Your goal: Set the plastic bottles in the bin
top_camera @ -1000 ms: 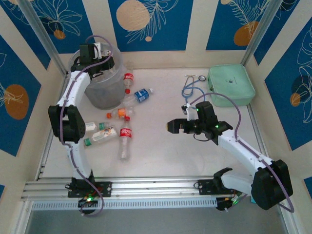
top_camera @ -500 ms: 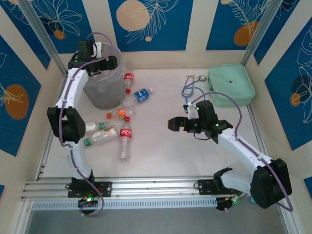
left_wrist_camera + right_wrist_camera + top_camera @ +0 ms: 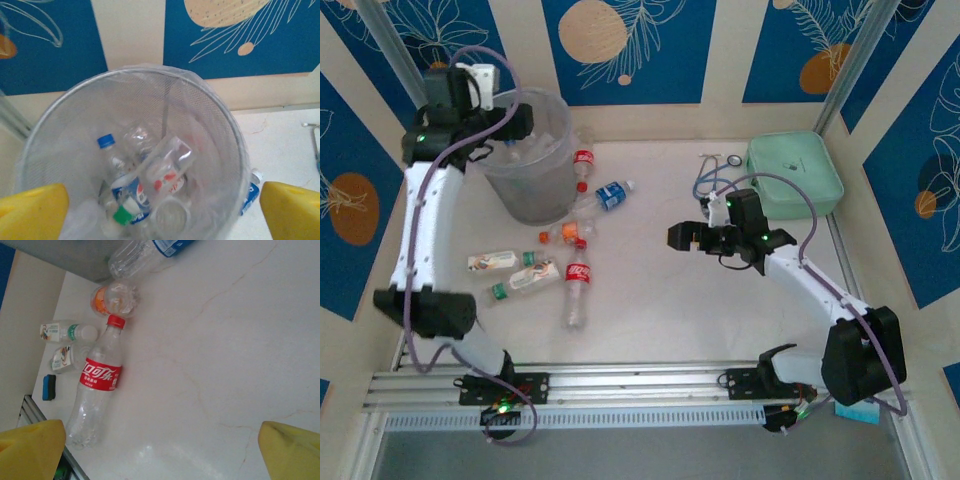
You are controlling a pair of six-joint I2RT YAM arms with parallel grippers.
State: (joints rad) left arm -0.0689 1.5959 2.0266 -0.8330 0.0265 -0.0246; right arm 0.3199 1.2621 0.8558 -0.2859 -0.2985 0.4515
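The bin (image 3: 532,165) stands at the far left; its mesh wall (image 3: 65,135) holds several plastic bottles, among them a blue-capped one (image 3: 105,142) and a red-labelled one (image 3: 167,181). My left gripper (image 3: 510,125) hangs open above the bin's rim, its yellow fingers (image 3: 31,211) wide apart with nothing between them. More bottles lie on the table: a red-labelled one (image 3: 578,281), (image 3: 100,375), an orange-capped one (image 3: 566,232), a blue-labelled one (image 3: 610,195), one lying by the bin (image 3: 583,160), and two white-and-green ones (image 3: 496,261), (image 3: 526,279). My right gripper (image 3: 682,238) is open, right of the red-labelled bottle.
A mint-green case (image 3: 795,176) sits at the far right with a blue stethoscope beside it. A metal rail (image 3: 620,385) runs along the near edge. A small blue block (image 3: 49,387) lies near the rail.
My left gripper opened over the bin, and the left arm rose and swung back to the left. The right gripper drifted slightly farther from the bases.
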